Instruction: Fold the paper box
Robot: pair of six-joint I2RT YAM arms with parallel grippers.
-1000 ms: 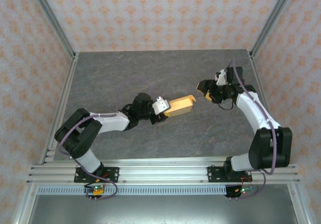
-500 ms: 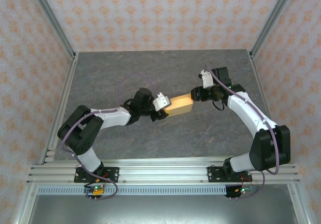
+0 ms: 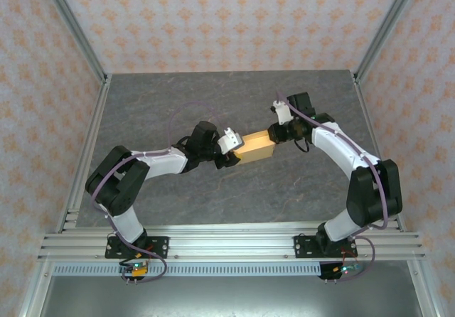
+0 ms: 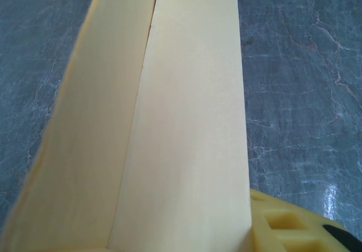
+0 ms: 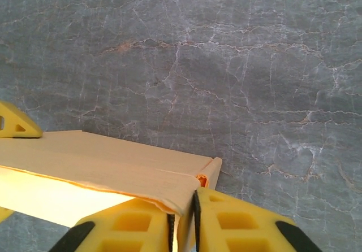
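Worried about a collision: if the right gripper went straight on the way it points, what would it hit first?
The box: the right gripper is pinching its near end. Pushing on would likely crush it toward the left gripper holding the other end.

Both arms reach in from the bottom of the top view, elbows bent outward, wrists meeting mid-frame. The left pincer [image 3: 233, 151] grips the left end of the paper box [image 3: 256, 146]. The right pincer [image 3: 274, 133] has its yellow fingers [image 5: 237, 229] pinched on the right end.
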